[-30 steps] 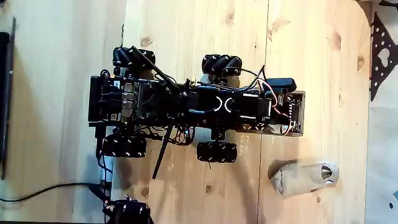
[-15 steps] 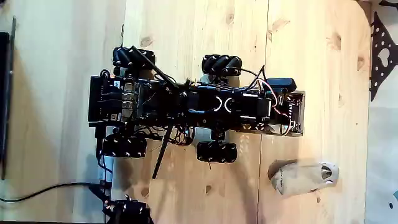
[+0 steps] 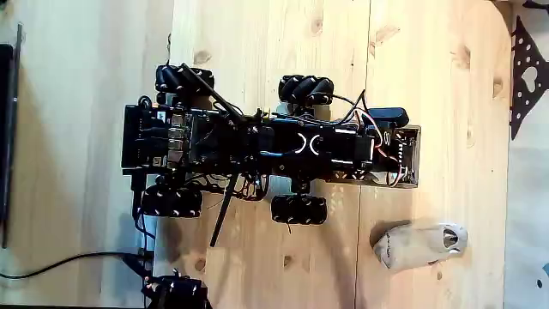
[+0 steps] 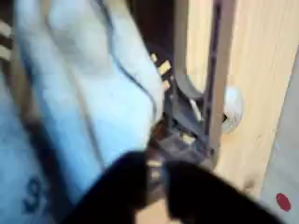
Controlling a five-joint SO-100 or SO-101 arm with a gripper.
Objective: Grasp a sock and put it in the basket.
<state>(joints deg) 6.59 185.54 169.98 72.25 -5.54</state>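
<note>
Hand (image 4: 157,173) is showing blurred and dark at the bottom of the wrist view, with pale fabric beyond it; whether its fingers are wide or closed I cannot tell. Seen from above in the fixed view, the arm (image 3: 309,144) is lying folded flat along the wheeled robot (image 3: 257,146) toward the basket (image 3: 410,156) at its right end. A flat beige sock (image 3: 419,245) is lying on the table (image 3: 257,51), below the basket and apart from it.

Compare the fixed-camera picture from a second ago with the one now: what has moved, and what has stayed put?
Nothing visibly changed: the black wheeled robot body sits in the same spot on the light pine table, and the long flat beige sock lies where it did.
</note>
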